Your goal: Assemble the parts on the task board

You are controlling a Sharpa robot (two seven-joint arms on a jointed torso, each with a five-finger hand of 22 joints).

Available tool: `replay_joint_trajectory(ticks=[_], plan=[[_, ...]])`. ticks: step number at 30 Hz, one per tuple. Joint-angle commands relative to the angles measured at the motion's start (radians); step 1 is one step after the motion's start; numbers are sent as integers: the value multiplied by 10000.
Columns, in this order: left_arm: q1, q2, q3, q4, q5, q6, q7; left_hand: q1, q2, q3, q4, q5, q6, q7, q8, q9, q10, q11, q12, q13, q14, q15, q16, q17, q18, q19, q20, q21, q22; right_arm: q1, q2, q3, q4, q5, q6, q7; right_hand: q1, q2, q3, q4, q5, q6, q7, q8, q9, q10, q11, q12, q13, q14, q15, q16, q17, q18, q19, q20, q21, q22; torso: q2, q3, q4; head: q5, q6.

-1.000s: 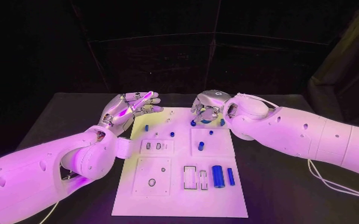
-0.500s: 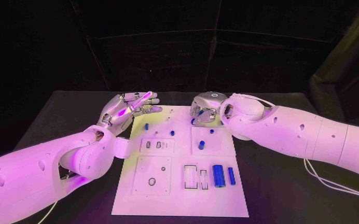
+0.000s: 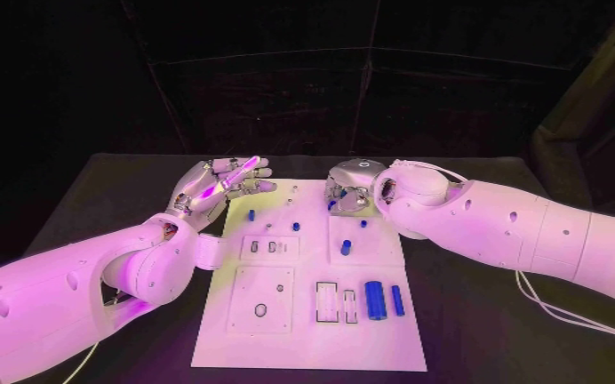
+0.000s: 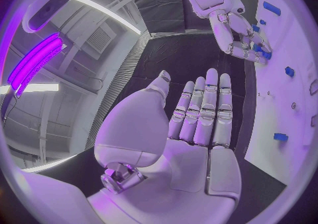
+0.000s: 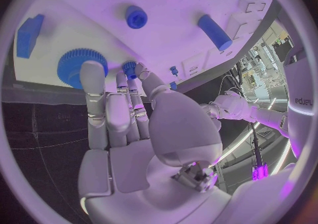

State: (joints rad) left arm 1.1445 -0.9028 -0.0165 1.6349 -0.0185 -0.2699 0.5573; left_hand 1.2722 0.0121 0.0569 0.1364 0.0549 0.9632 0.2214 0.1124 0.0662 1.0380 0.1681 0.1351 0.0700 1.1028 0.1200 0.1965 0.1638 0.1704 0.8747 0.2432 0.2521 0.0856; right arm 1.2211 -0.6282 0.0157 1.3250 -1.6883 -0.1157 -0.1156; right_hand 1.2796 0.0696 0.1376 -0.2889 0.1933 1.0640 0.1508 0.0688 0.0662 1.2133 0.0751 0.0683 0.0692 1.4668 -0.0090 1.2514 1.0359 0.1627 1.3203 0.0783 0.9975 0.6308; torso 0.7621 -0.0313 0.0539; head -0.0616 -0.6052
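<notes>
Two hands up: my right hand (image 3: 348, 190) hangs over the task board's (image 3: 307, 340) far edge, fingertips (image 5: 130, 71) touching a small blue gear (image 5: 130, 67), grip unconfirmed. A bigger gear (image 5: 81, 66) lies just beside it. Left hand (image 3: 218, 184) floats released at 9 o'clock, off the board. Black table (image 3: 115, 197) all round.

Black table (image 3: 115, 188) carries white task board (image 3: 307, 340), centred.
</notes>
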Motion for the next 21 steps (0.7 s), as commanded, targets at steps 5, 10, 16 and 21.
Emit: replay_joint_trajectory(ticks=[5, 10, 16, 21], plan=[[14, -35, 6, 9, -73, 111, -49, 5, 107, -14, -62, -16, 9, 96, -59, -11, 15, 61, -65, -10, -10, 79, -90, 23, 143, 49, 9, -79, -26, 24, 22, 8, -89, -21, 355, 60, 22, 118, 708, 14, -207, 208, -16, -13, 9, 168, -1, -41, -21, 280, -58, 138, 69, -146, -103, 41, 428, 445, 58, 0, -10, 9, -2], [16, -42, 6, -6, -73, 109, -70, 12, 118, -18, -76, -16, 3, 107, -71, -12, 9, 69, -81, -10, -11, 84, -104, 27, 142, 52, 13, -90, -34, 24, 64, 8, -139, -20, 356, 65, -92, -1, 1304, 34, -293, 275, -27, -24, 7, 200, -5, -43, -22, 249, -55, 190, 64, -160, -206, 58, 692, 683, 80, 0, -6, 5, -31], [16, -54, 6, -22, -73, 114, -93, 27, 144, -18, -102, -16, -6, 118, -91, -12, 1, 79, -106, -11, -11, 91, -128, 34, 142, 56, 18, -110, -50, 23, -6, 8, -37, -44, -539, 158, -100, -85, 1943, 32, -461, 472, -47, 26, 30, 386, -45, 2, 9, 244, -81, 271, 114, -197, -199, 45, 1043, 1088, 75, 3, -15, 14, -48], [16, -87, 6, -20, -73, 117, -99, 27, 144, -18, -102, -16, -6, 118, -91, -12, 1, 79, -106, -11, -11, 91, -128, 34, 142, 56, 18, -110, -50, 22, -174, 9, 245, 60, -1541, 277, -106, -209, 2376, 58, -511, 565, -57, 17, 28, 477, -64, -17, 17, 243, -90, 317, 134, -234, -163, 30, 1291, 1370, 78, -12, -17, 36, 4]])
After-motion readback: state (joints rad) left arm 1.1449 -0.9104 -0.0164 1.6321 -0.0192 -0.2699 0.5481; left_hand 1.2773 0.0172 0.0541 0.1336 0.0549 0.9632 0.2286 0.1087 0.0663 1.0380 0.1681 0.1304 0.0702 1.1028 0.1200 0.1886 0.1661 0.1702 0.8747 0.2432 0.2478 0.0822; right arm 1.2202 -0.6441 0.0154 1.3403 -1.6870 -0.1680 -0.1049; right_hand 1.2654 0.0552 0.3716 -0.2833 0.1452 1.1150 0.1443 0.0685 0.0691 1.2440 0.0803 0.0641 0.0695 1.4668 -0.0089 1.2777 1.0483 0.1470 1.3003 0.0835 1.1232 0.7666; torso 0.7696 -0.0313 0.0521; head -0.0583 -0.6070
